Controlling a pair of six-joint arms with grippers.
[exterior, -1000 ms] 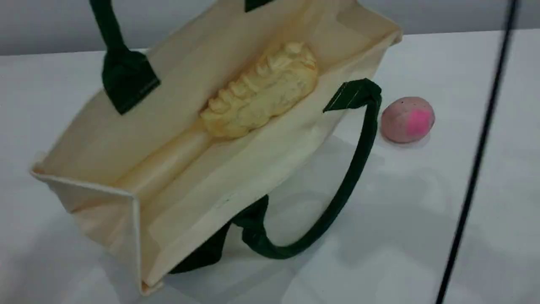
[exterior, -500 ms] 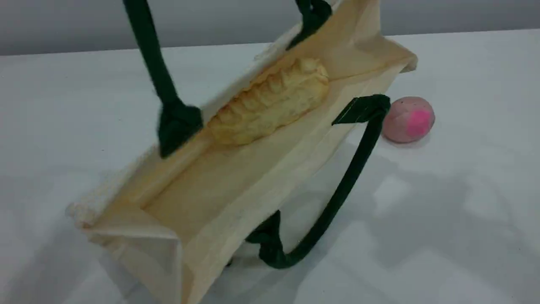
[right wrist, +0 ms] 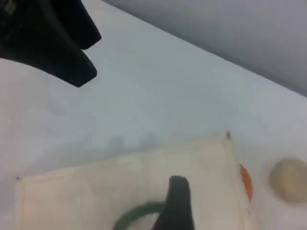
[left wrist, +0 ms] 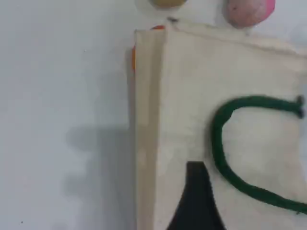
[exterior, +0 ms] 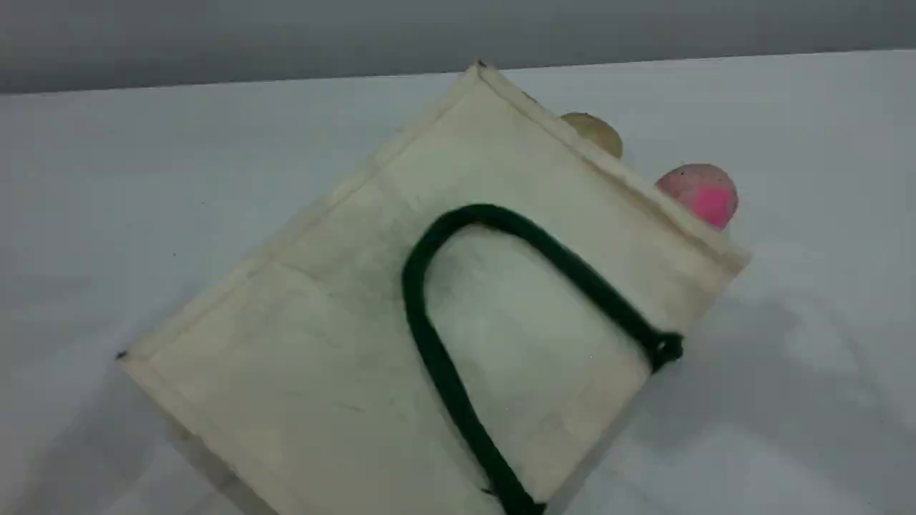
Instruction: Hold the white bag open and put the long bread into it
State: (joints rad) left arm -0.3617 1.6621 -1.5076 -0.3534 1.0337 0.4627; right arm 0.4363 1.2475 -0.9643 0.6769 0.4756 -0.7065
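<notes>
The white bag (exterior: 372, 322) lies collapsed flat on the table, with one dark green handle (exterior: 429, 336) resting loose on its upper face. The long bread is hidden. In the left wrist view the bag (left wrist: 192, 96) fills the right side, and the dark tip of my left gripper (left wrist: 194, 201) hangs above it clear of the handle (left wrist: 220, 143). My right gripper (right wrist: 176, 206) hovers over the bag's (right wrist: 120, 187) far edge with nothing in it. The left gripper (right wrist: 88, 52) also shows there at top left, its fingers apart. Neither arm appears in the scene view.
A pink ball (exterior: 698, 193) sits just behind the bag's far right edge. A pale tan round thing (exterior: 594, 132) lies beside it, half hidden by the bag. An orange sliver (right wrist: 245, 179) peeks out at the bag's far side.
The bag, held up and open by a handle with the bread visible inside, has dropped and folded flat. The handle was let go and now lies on the bag. The left gripper opened.
</notes>
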